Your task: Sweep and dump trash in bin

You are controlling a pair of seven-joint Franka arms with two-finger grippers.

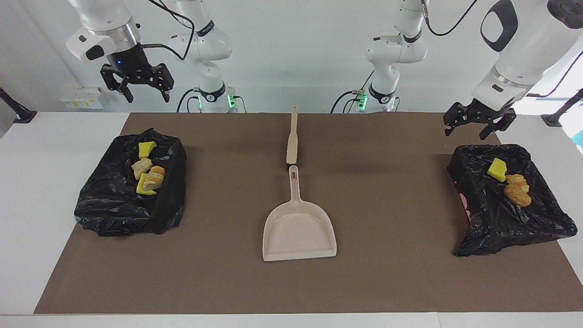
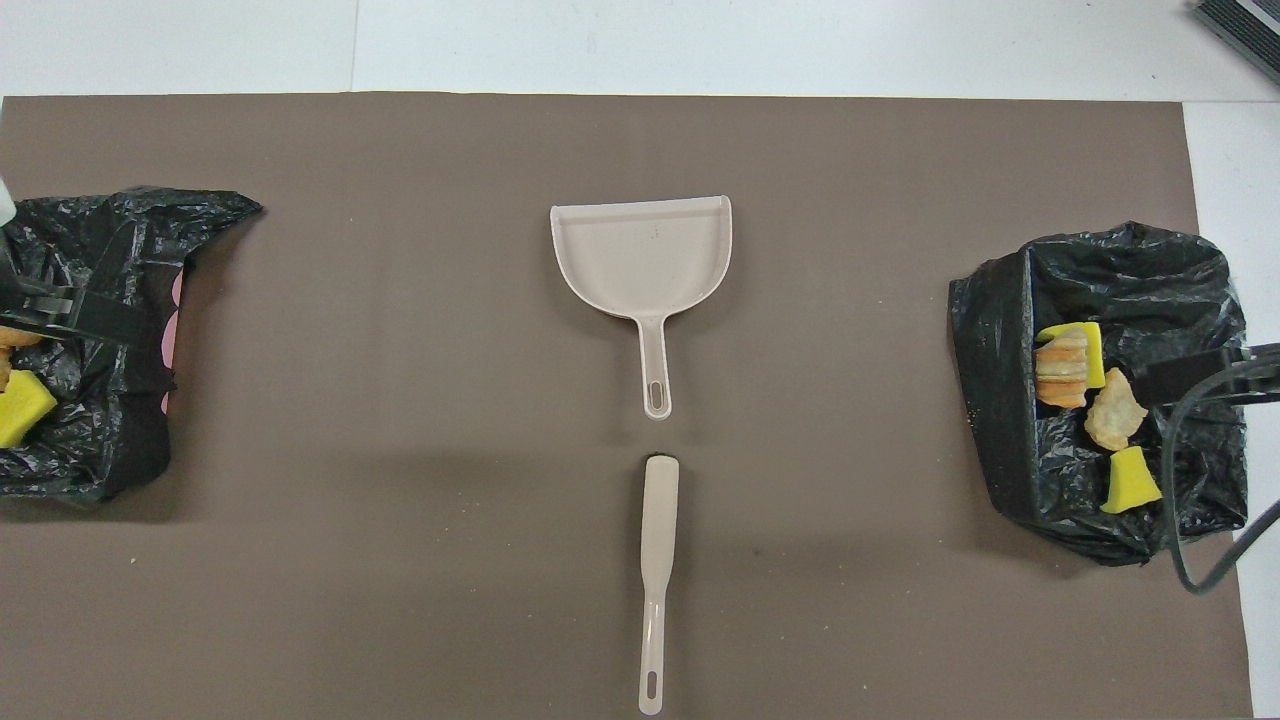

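Observation:
The trash lies in two black-bagged bins. The bin [image 1: 114, 214] at the right arm's end holds yellow sponge chunks [image 1: 146, 148] and bread lumps [image 1: 155, 177]; it also shows in the overhead view [image 2: 1000, 400]. The bin [image 1: 501, 228] at the left arm's end holds a yellow sponge [image 1: 497, 169] and bread lumps [image 1: 518, 193]. My right gripper [image 1: 148, 96] is open and empty, raised over its bin. My left gripper [image 1: 465, 133] is open and empty, well above its bin's rim.
A beige dustpan [image 1: 298, 228] lies mid-table, its handle pointing toward the robots. A beige brush [image 1: 292, 136] lies in line with it, nearer to the robots. A brown mat [image 1: 387, 205] covers the table.

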